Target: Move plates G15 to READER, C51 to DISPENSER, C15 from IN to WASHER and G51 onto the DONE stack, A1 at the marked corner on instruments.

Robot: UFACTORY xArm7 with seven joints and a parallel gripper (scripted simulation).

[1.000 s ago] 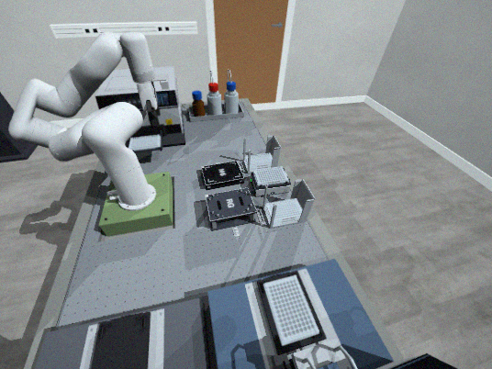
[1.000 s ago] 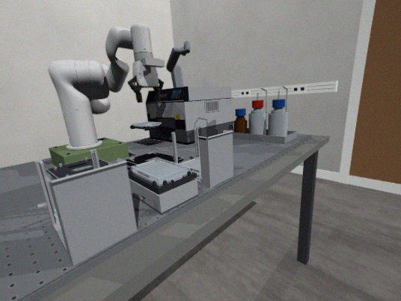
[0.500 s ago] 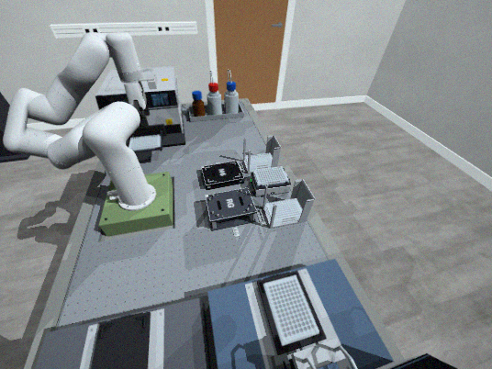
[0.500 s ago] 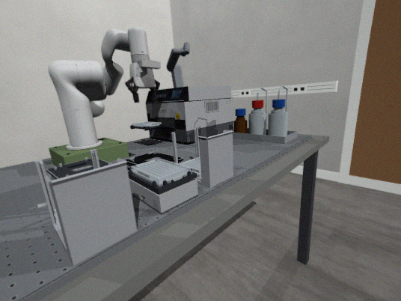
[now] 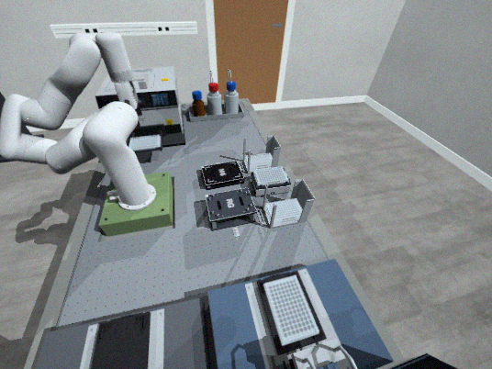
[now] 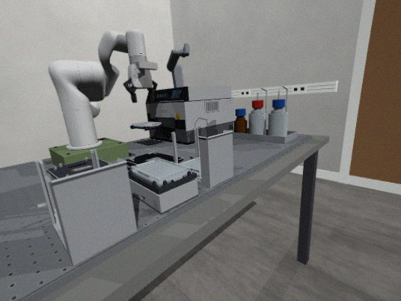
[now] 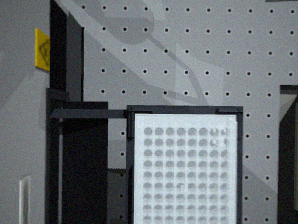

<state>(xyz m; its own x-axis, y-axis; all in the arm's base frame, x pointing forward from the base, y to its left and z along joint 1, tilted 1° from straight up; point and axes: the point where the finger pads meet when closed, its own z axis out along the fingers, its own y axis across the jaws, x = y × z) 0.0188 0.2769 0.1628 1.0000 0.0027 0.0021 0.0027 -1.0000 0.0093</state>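
Our white arm (image 6: 76, 108) rising from the worktop's left side, folded back on itself, wrist pointing down near the far left corner, our gripper (image 6: 141, 90) fully open, fingers (image 6: 132, 93) holding nothing

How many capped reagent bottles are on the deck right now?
3, in the tray at the deck's far end beside the big instrument: an amber bottle with a blue cap, a pale one with a red cap, and a pale one with a blue cap. None seem hidden.
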